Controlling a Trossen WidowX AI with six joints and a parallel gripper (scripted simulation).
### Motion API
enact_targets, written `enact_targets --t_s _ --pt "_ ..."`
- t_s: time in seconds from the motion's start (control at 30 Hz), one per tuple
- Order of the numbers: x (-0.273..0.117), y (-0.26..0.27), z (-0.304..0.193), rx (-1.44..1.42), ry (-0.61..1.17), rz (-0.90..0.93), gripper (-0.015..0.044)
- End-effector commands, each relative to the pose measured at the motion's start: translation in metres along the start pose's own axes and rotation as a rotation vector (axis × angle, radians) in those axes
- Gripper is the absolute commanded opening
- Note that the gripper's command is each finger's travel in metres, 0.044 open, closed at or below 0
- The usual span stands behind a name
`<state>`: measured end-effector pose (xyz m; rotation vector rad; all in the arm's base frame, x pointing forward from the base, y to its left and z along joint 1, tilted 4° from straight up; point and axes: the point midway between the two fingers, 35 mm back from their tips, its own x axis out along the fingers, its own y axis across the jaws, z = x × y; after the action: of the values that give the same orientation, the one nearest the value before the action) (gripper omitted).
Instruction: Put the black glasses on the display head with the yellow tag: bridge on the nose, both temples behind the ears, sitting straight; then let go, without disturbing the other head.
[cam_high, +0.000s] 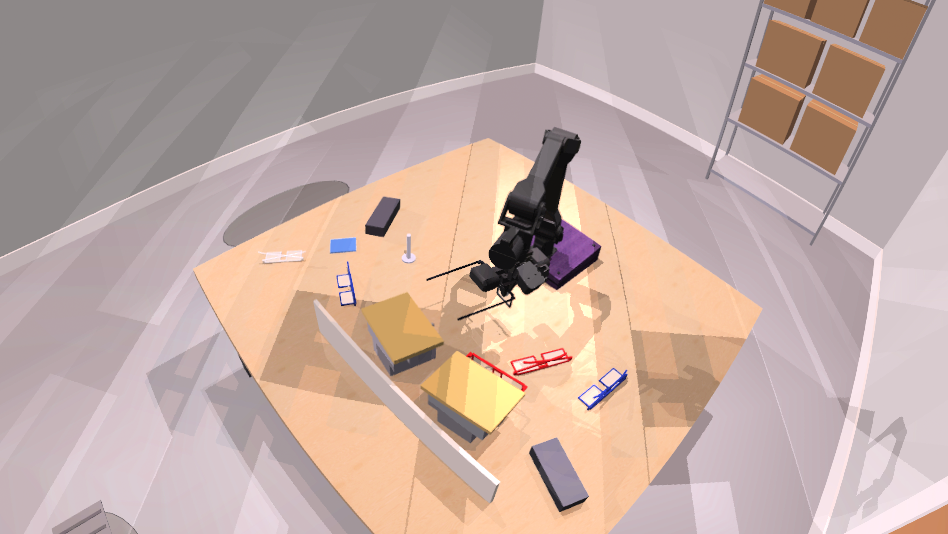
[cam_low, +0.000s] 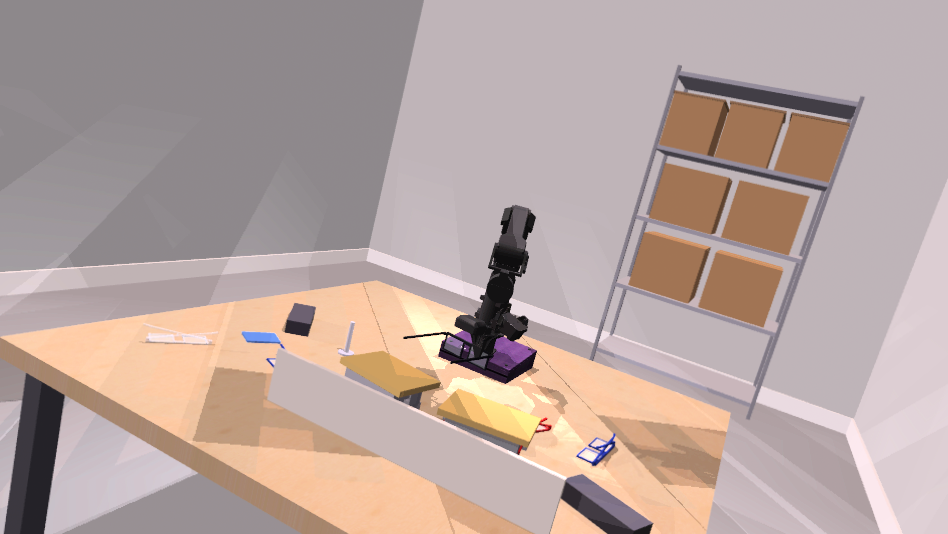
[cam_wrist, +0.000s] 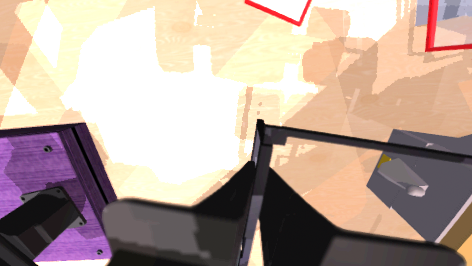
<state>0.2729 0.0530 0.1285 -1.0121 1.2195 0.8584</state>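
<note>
My gripper (cam_high: 506, 289) (cam_low: 481, 352) (cam_wrist: 256, 168) is shut on the front frame of the black glasses (cam_high: 486, 309) (cam_low: 425, 336) (cam_wrist: 370, 141), above the table in front of the purple base. Both temples are unfolded and point left in the top view. The tagged display head (cam_high: 412, 358) (cam_wrist: 425, 155) is grey; its yellow tag (cam_wrist: 384, 161) shows beside a pale nose in the wrist view. It stands clear of the glasses, under a tan board. The other head (cam_high: 451, 421) wears red glasses (cam_high: 495, 376) (cam_wrist: 431, 30) under its own board. The ears of the tagged head are mostly hidden.
Tan boards (cam_high: 401, 325) (cam_high: 473, 391) overhang the heads. A white wall (cam_high: 404, 398) (cam_low: 411, 444) runs behind them. Red glasses (cam_high: 541, 361), blue glasses (cam_high: 602, 389) (cam_high: 346, 288), white glasses (cam_high: 283, 256), a post (cam_high: 408, 245) and dark blocks (cam_high: 382, 215) (cam_high: 558, 474) are around.
</note>
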Motion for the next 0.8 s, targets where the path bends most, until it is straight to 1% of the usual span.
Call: enact_targets --t_s 0.0,0.37,0.77 --pt "0.005 0.0 0.0 0.007 -0.003 -0.043 0.0" --pt "0.017 0.001 0.0 0.007 -0.017 0.035 0.0" --pt "0.03 0.002 0.0 0.007 -0.016 0.016 0.0"
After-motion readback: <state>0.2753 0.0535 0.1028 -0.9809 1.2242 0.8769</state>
